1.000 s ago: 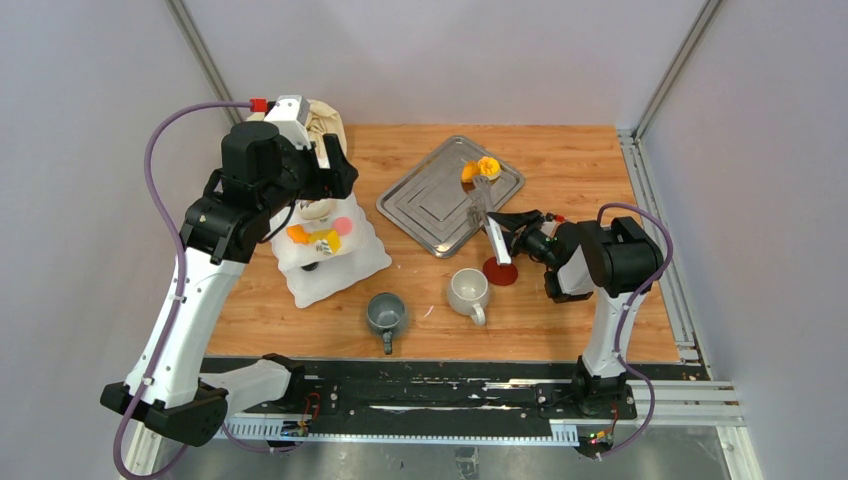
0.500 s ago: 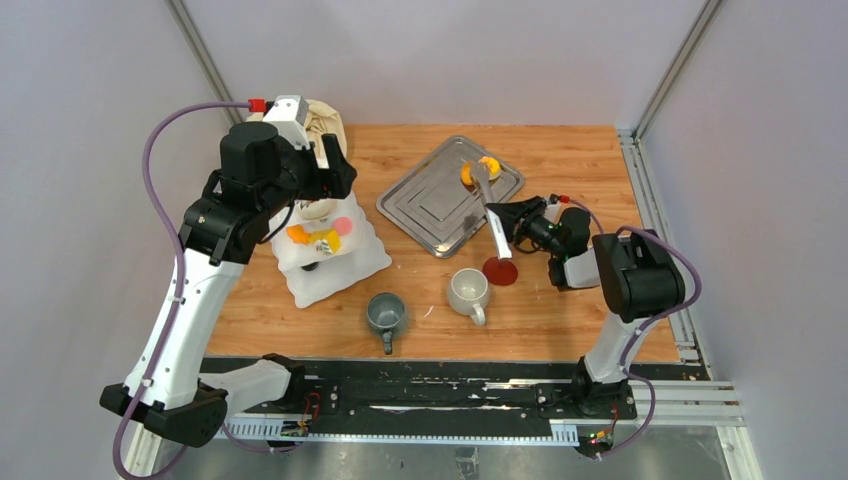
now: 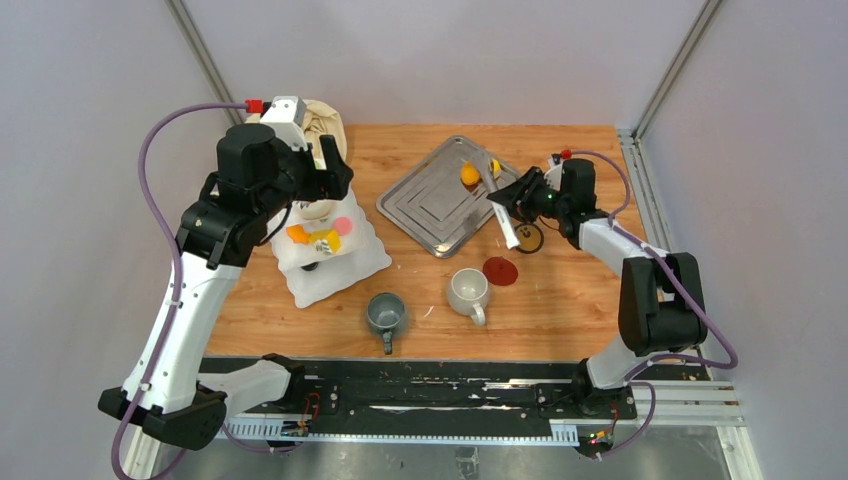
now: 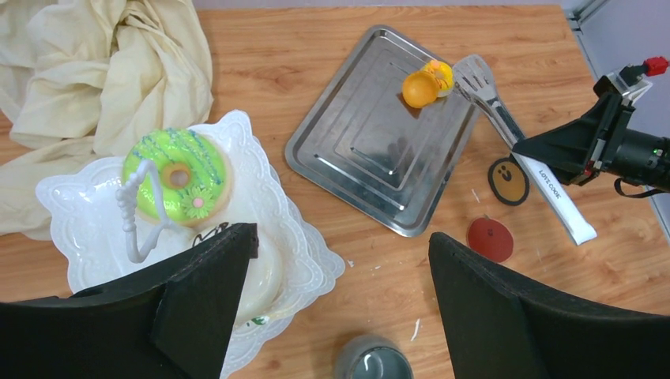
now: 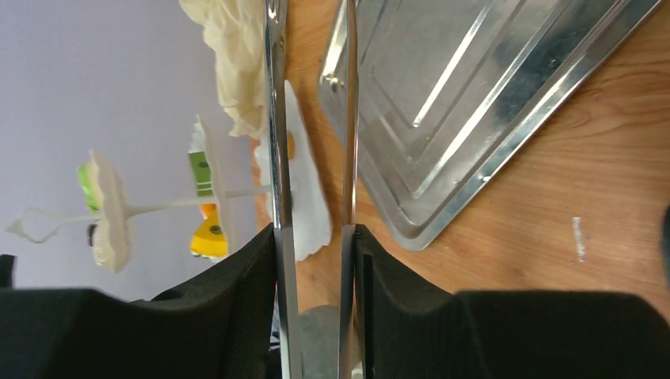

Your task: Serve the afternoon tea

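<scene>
The white three-tier stand (image 3: 362, 262) stands at the left, with orange (image 3: 297, 234), yellow (image 3: 327, 240) and pink (image 3: 343, 226) pastries on a lower tier. A green ring doughnut (image 4: 175, 175) lies on its top tier (image 4: 67, 207). My left gripper (image 4: 344, 237) hovers open and empty above the stand. My right gripper (image 3: 515, 196) is shut on steel tongs (image 3: 500, 205), whose slotted head (image 4: 474, 75) is held in the air beside the orange (image 4: 417, 88) and yellow (image 4: 439, 73) pastries on the tray. Grey mug (image 3: 385, 314) and white mug (image 3: 467, 290) stand near the front.
The steel tray (image 3: 430, 205) lies at the back centre, the beige cloth (image 3: 325, 118) behind the stand. A red coaster (image 3: 499, 271) and a black-ringed coaster (image 3: 528, 238) lie right of the tray. The right wrist view shows the tong arms (image 5: 278, 158) and the tray (image 5: 474, 118).
The right arm has moved slightly back at the tray's right side, carrying the tongs back with it and uncovering the black-ringed coaster. The left arm has not moved.
</scene>
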Controlling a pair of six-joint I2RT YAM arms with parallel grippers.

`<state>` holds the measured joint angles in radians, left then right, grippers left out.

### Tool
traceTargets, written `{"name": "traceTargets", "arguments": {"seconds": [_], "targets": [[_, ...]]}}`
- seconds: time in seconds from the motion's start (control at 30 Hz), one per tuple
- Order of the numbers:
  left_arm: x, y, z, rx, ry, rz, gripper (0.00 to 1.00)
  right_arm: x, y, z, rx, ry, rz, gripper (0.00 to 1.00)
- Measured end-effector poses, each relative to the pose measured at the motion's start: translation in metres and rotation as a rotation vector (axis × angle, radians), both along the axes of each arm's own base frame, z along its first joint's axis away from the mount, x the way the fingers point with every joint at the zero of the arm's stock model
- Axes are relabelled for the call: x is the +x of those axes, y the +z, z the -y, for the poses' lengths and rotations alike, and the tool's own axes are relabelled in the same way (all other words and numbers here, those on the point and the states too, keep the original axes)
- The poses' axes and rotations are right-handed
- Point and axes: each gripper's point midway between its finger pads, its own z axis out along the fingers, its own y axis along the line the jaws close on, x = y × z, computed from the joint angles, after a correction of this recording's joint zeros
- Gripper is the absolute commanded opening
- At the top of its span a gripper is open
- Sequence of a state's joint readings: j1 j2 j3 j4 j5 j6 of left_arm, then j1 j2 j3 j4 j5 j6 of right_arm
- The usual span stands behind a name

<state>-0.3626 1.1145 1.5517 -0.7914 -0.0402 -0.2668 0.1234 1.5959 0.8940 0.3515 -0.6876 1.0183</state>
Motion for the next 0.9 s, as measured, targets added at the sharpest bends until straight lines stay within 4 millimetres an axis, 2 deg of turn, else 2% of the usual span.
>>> {"name": "traceTargets", "arguments": {"seconds": [0.1,0.3,0.4,0.53,0.9], "targets": [[0.000,0.000,-0.001,0.005,0.002,0.002,0.87,0.001,-0.003,0.005,-0.097,0.028,0.012,0.36],[-0.001,-0.003,-0.003,0.014,0.008,-0.002,0.87,-0.017,-0.042,0.024,-0.289,0.055,-0.068,0.40],[-0.001,-0.003,-0.003,0.016,0.009,-0.003,0.87,-0.024,-0.052,0.029,-0.336,0.068,-0.091,0.40],[0.000,-0.006,-0.003,0.020,0.007,-0.008,0.87,-0.024,-0.054,0.030,-0.356,0.079,-0.094,0.42],[-0.001,-0.008,-0.004,0.024,0.011,-0.008,0.87,0.001,-0.056,0.026,-0.348,0.072,-0.084,0.44]]}}
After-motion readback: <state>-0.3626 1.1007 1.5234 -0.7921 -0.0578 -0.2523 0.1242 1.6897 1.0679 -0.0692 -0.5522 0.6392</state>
